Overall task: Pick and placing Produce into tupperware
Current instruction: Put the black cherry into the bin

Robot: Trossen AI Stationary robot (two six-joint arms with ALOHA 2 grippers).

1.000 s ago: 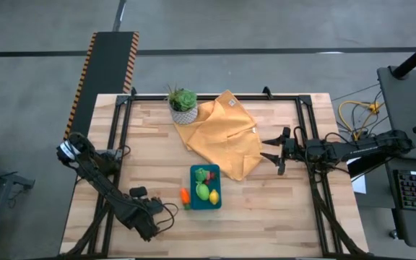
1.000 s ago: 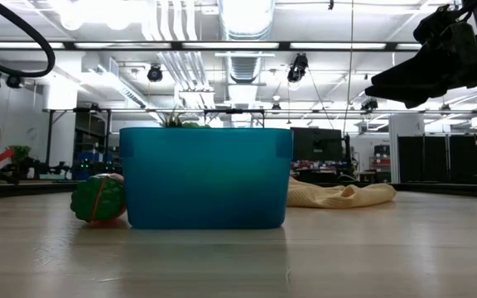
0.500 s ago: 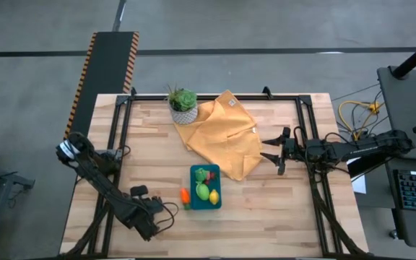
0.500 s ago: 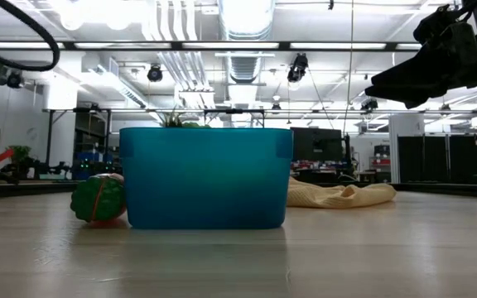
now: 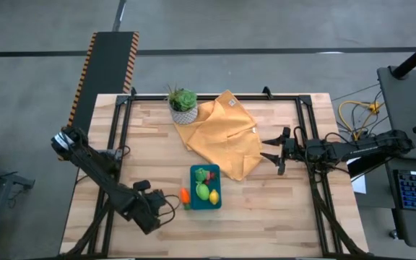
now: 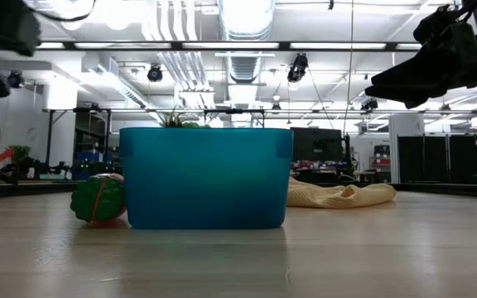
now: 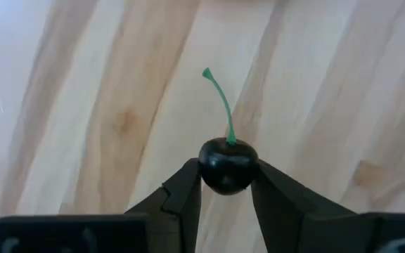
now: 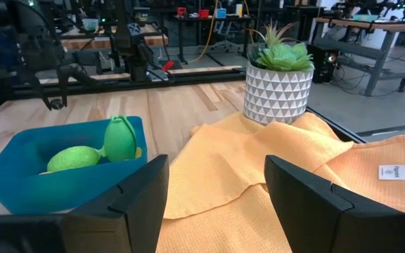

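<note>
The left gripper (image 7: 227, 184) is pinching a dark toy cherry (image 7: 228, 164) between its two black fingers, which are pressing on opposite sides of the round body just below the green stem (image 7: 219, 105). Glossy, smooth and hard-looking, the cherry is probably very light and apt to squirt out of a flat-sided pinch, so a hold across its widest part, as here, seems the safest; the thin curved stem looks too flexible to take hold of. In the high view the left gripper (image 5: 166, 206) is hovering over the pale wooden table (image 5: 280, 209), near the orange produce piece (image 5: 185, 195) that is lying just beside the tupperware (image 5: 215, 201).

The tupperware is a teal, rounded-cornered tub of smooth, slightly translucent plastic, already holding a lime-green piece (image 5: 202, 191), a yellow one (image 5: 214, 198) and a ribbed green one (image 5: 201, 174). It appears light enough to slide if nudged.

The right gripper (image 5: 268, 154) is waiting with its fingers spread apart above the edge of the soft, rumpled mustard cloth (image 5: 222, 133), beyond which a spiky green plant (image 5: 183, 100) is standing in a white patterned pot (image 8: 277, 95).
</note>
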